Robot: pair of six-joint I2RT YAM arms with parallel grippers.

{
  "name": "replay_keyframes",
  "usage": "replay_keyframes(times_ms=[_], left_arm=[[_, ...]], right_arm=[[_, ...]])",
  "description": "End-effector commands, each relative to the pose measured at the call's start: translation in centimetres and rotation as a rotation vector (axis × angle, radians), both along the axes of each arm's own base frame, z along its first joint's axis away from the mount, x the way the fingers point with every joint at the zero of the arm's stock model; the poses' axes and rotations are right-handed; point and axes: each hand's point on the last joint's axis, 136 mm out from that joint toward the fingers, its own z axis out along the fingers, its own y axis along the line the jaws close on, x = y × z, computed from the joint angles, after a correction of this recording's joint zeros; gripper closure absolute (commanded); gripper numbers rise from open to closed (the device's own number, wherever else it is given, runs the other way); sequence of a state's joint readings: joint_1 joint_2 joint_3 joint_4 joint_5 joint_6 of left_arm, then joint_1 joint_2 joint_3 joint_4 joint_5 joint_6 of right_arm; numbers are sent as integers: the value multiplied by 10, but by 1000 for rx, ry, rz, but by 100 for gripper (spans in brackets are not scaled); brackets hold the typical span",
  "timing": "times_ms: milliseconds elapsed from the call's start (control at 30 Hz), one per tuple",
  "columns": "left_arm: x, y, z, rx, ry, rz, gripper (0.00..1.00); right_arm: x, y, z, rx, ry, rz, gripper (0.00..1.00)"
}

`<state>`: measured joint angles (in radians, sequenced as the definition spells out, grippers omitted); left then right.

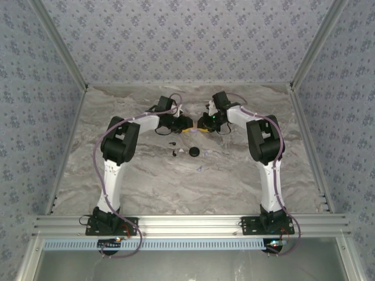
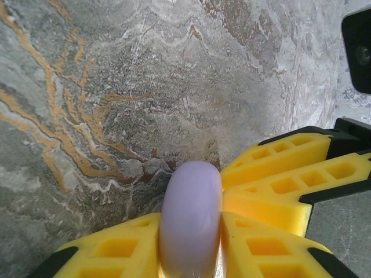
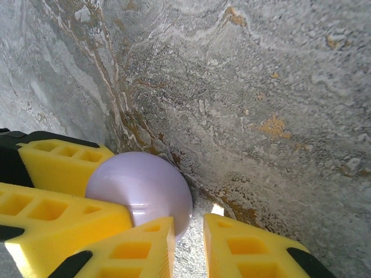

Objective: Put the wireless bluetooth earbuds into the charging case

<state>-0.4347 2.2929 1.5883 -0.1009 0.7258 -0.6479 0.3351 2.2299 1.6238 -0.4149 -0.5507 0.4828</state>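
The task looks barely begun: the left gripper (image 2: 191,223) pinches the lilac charging case (image 3: 139,185), the right gripper (image 3: 188,240) touches its edge with fingers nearly together, hold unclear, while both earbuds (image 1: 173,153) lie apart on the table (image 1: 135,181).

Both arms reach forward, wrists turned inward, tips nearly meeting. The left gripper (image 2: 191,217) clamps the lavender charging case (image 2: 191,185) edge-on; the right gripper (image 3: 188,223) has its jaws narrowly parted against it, grip unclear.
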Motion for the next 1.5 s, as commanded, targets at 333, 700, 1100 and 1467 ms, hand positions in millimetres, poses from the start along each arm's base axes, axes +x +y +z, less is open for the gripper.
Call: replay_keyframes(times_ms=[333,700,1100,1467], left_arm=[[-10,16,52,-14,-153,3,79],[-43,24,159,-122,-438,-126,79],[-100,26,238,-239,-675,-279,79],[-131,19,256,-285,-733,-369,79]], right_arm=[[-14,-27,58,36,-148,5,64],[-45,-58,148,115,-577,76,44],[-107,-18,230,395,-650,417,42],[-136,8,262,501,-690,582,46]])
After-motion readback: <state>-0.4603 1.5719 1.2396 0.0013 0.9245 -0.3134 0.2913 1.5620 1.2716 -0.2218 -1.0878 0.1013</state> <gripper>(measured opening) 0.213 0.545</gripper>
